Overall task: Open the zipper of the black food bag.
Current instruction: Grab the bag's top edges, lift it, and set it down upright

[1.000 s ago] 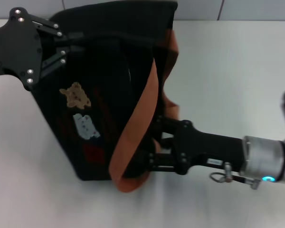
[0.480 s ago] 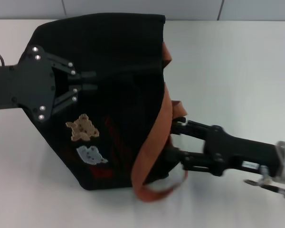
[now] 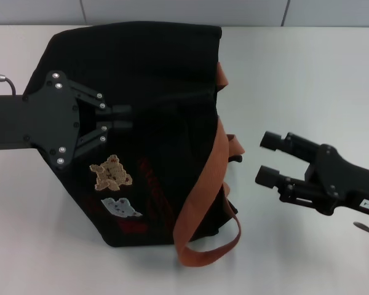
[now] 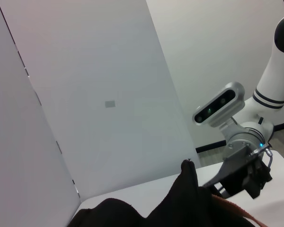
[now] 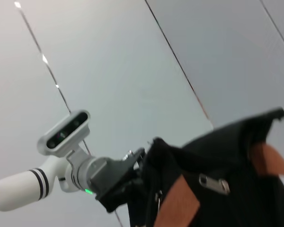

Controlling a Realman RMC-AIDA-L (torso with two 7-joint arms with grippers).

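The black food bag [image 3: 154,74] lies on the white table, with bear and cloud patches facing up and its orange-brown straps [image 3: 203,190] trailing off its right side. My left gripper [image 3: 118,117] reaches in from the left over the bag's middle, shut on a fold of the fabric, which rises to a peak [image 4: 189,165] in the left wrist view. My right gripper [image 3: 267,158] hovers open to the right of the bag, clear of the straps and holding nothing. The zipper's silvery pull tab [image 5: 215,184] shows in the right wrist view, between the straps.
Bare white table [image 3: 307,80] stretches to the right of and in front of the bag. A grey panelled wall [image 3: 172,9] runs along the table's far edge. The lower strap loop [image 3: 215,249] lies on the table near the front edge.
The right gripper has come off the bag's near corner, pulled back to the right and now stands open. The left gripper has moved in over the bag's middle. The bag has shifted and settled.
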